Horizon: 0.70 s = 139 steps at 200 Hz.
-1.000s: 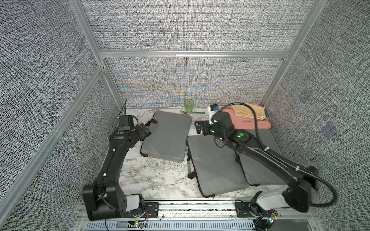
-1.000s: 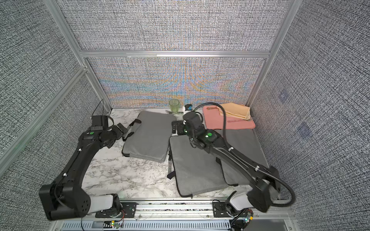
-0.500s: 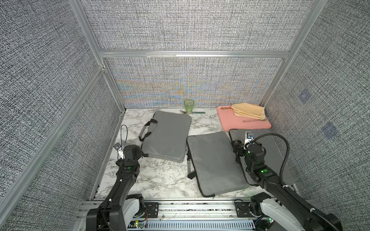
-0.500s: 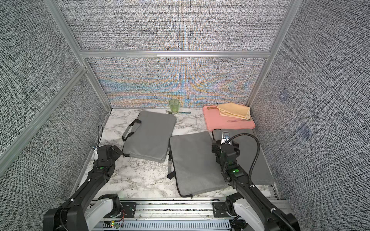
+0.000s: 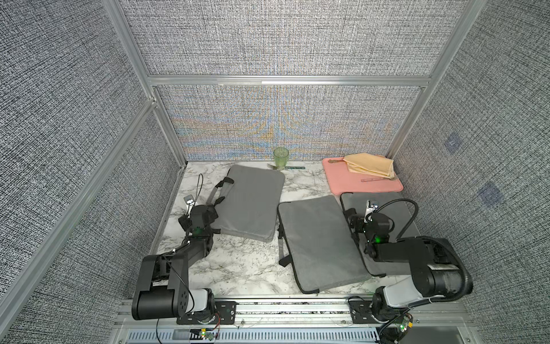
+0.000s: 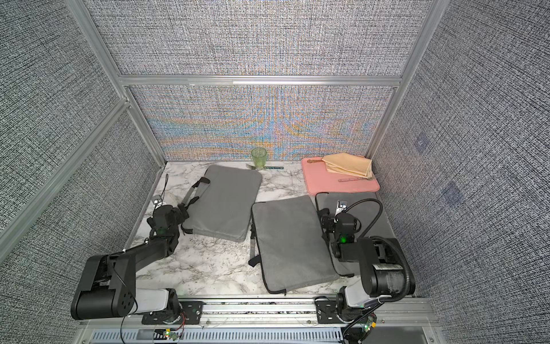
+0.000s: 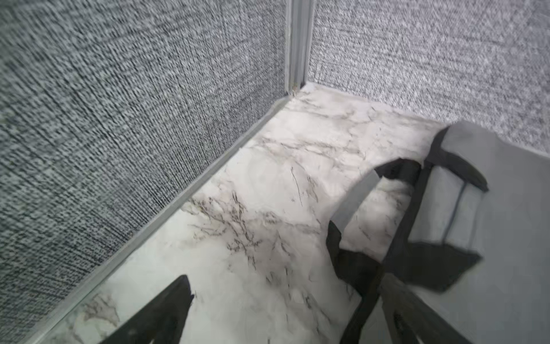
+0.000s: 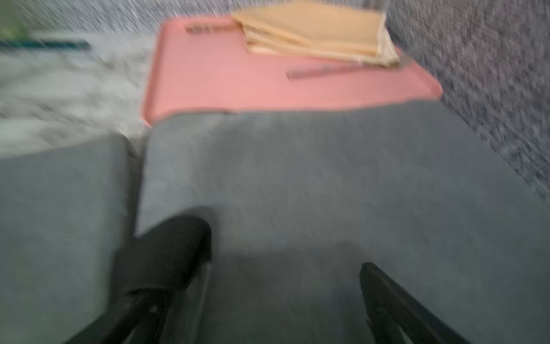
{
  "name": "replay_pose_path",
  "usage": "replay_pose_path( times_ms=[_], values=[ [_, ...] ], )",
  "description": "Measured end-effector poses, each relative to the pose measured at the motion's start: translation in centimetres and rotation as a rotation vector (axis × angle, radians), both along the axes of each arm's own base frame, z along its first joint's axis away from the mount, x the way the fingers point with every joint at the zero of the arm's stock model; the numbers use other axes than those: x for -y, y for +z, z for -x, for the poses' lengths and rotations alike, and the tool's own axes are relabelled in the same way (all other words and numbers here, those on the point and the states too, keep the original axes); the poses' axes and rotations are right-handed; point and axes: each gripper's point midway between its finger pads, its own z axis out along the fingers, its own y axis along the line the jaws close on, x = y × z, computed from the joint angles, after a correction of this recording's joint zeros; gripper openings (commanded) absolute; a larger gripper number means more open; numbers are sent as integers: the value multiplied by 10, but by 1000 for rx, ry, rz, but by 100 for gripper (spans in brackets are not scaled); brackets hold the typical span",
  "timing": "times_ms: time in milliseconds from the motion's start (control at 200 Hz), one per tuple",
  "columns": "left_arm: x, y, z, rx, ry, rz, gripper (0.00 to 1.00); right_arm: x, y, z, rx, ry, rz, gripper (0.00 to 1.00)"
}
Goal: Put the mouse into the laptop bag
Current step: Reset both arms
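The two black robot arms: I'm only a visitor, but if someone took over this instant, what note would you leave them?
Left gripper: open, empty, beside the handles of the far-left grey fabric laptop bag.
Right gripper: open, empty, over the grey fabric laptop bag nearest the flat pink board; board. A third grey bag lies between.
Mouse: not visible in any view; maybe inside a bag, cannot tell.
Done: unconfirmed. Left: locate the mouse, confirm it is bagged.

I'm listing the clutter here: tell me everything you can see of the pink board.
The pink board is a flat, matte, plastic-looking rectangle with rounded corners. It lies flat in the far right corner of the marble table. A folded tan cloth and a pink-handled fork rest on it; a grey bag meets its near edge.
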Motion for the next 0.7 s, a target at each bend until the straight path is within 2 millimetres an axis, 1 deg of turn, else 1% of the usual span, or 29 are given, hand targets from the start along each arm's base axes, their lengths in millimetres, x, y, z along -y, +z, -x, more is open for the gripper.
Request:
replay_pose_path(
  times_ms=[50, 115, 150, 220, 285, 315, 405, 435, 470, 540, 570, 696],
  values=[
    [8, -8, 4, -5, -50, -6, 99, -7, 3, -3, -2, 21, 5, 99],
    [16, -11, 5, 12, -112, -11, 99, -13, 7, -7, -3, 38, 7, 99],
    [22, -11, 3, 19, -146, -12, 99, -14, 9, -8, 4, 36, 12, 99],
    [35, -16, -9, 49, -231, -25, 99, -16, 2, -6, -13, 43, 18, 99],
    [45, -28, -10, 22, -287, -16, 99, -17, 0, -5, -20, 49, 25, 99],
    [46, -24, -11, 27, -289, -17, 99, -18, 1, -6, -18, 50, 27, 99],
    [49, 10, -28, 121, -309, -27, 99, -19, 5, -8, -13, 56, 34, 99],
    [49, 14, -30, 138, -317, -35, 99, -19, 5, -8, -14, 55, 34, 99],
    [52, 11, -30, 136, -331, -38, 99, -19, 5, -8, -15, 54, 35, 99],
    [55, -7, -24, 88, -355, -37, 99, -20, 4, -8, -17, 56, 36, 99],
    [57, -11, -23, 76, -365, -31, 99, -20, 4, -7, -18, 58, 39, 99],
    [59, 0, -28, 116, -377, -41, 99, -21, 3, -6, -19, 56, 49, 99]
  ],
)
